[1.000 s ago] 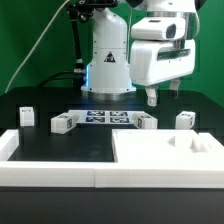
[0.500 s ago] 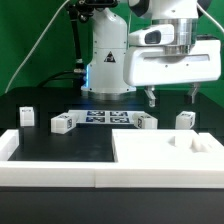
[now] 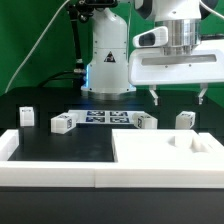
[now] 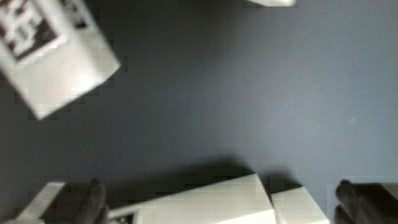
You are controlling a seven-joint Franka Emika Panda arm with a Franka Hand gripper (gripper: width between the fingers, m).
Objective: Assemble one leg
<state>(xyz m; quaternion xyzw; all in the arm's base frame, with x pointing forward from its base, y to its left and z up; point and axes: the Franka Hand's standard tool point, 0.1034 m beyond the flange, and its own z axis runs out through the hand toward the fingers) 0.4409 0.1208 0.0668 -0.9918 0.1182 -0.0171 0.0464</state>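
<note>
My gripper [image 3: 179,98] is open, its fingers spread wide, and hangs above the table at the exterior view's right. Right below it stands a leg [image 3: 185,120], a small white block with a tag, not touched. In the wrist view this leg [image 4: 231,198] lies between my two dark fingertips [image 4: 71,200], with a gap on each side. Three more legs stand in the row: one at the far left [image 3: 28,116], one left of the middle [image 3: 64,123] and one right of the middle [image 3: 145,121].
The large white panel [image 3: 170,150] with recessed pockets lies in front at the right. The marker board [image 3: 105,118] lies between the middle legs. A low white wall [image 3: 50,175] runs along the front. A white tagged piece [image 4: 54,55] shows in the wrist view.
The gripper has turned about its vertical axis so both fingers now show side by side, and it has shifted a little to the right over the right-hand leg.
</note>
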